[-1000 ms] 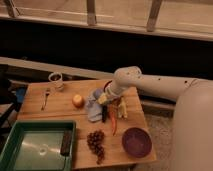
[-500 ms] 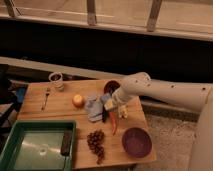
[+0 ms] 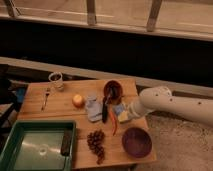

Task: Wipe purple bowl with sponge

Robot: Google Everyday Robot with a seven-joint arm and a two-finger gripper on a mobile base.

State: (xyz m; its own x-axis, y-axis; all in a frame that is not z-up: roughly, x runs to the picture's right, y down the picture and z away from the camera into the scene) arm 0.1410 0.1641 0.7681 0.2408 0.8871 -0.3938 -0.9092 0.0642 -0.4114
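Currently | gripper (image 3: 125,115) clamped on sponge (image 3: 120,112) over mid-table (image 3: 60,105) | purple bowl (image 3: 136,142) sits apart, nearer the front-right corner.

Tight around the gripper (image 3: 124,115), clamped on the sponge (image 3: 120,112) near the counter's (image 3: 60,111) right side: reddish-brown bowl (image 3: 113,90) behind, dark utensil (image 3: 105,109) and grey-blue cloth (image 3: 92,108) alongside, orange strip (image 3: 115,126) just in front. Clear above the purple bowl (image 3: 136,142), with bare wood between it and the grapes (image 3: 96,144). Blocked at the opposite front corner by the green tray (image 3: 37,131).
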